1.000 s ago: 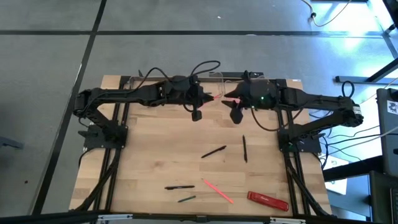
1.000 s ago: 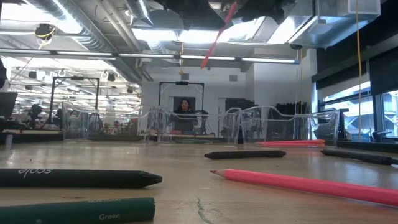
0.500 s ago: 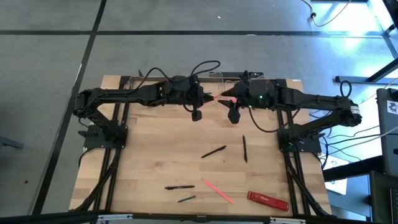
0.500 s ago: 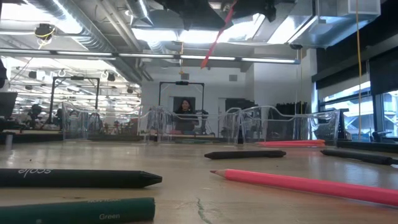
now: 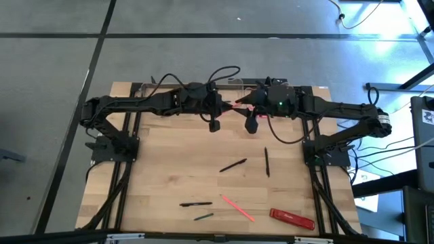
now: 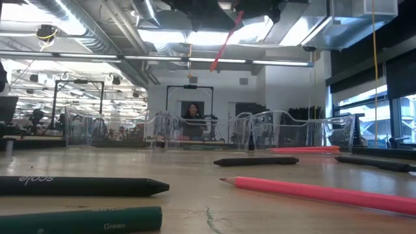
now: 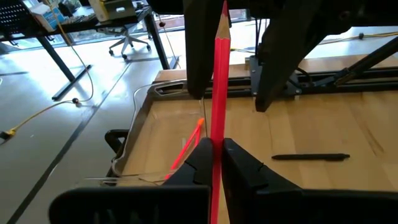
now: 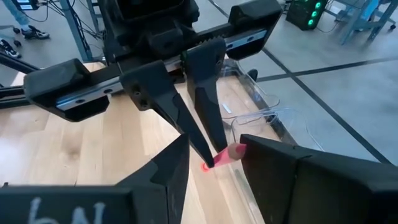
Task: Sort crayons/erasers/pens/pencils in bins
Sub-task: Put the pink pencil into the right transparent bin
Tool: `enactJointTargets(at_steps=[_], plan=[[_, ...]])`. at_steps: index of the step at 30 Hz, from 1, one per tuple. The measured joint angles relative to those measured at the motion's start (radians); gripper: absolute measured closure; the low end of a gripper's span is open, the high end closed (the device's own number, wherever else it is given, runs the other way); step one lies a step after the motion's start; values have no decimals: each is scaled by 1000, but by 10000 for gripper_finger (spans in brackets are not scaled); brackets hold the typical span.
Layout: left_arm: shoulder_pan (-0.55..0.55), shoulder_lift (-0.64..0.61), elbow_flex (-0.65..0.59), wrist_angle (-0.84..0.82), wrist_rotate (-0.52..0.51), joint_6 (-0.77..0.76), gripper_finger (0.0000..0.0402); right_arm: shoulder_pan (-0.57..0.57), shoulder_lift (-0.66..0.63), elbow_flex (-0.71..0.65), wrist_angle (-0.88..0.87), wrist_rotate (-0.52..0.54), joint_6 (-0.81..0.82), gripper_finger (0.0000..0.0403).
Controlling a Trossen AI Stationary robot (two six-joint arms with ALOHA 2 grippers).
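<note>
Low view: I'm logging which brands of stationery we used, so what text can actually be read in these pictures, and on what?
"Green": on the dark green crayon nearest the camera.
Pale lettering on the black crayon behind it: upside down, not readable.
White marks on the flat red bar, high view: too small to read.
White scrawl on the right gripper's housing: cut off, unreadable.
</note>
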State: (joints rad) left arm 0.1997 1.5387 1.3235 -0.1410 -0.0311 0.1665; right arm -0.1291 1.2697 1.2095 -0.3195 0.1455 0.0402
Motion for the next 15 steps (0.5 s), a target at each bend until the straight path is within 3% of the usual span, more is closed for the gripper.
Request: enactJointTargets(at_steps=[7, 15], plan=[[0, 0, 0, 0, 0, 0, 393, 0, 0, 0, -2, 0, -14, 267], [-1, 0, 0, 0, 0, 1, 393, 0, 0, 0, -6, 3, -19, 329]])
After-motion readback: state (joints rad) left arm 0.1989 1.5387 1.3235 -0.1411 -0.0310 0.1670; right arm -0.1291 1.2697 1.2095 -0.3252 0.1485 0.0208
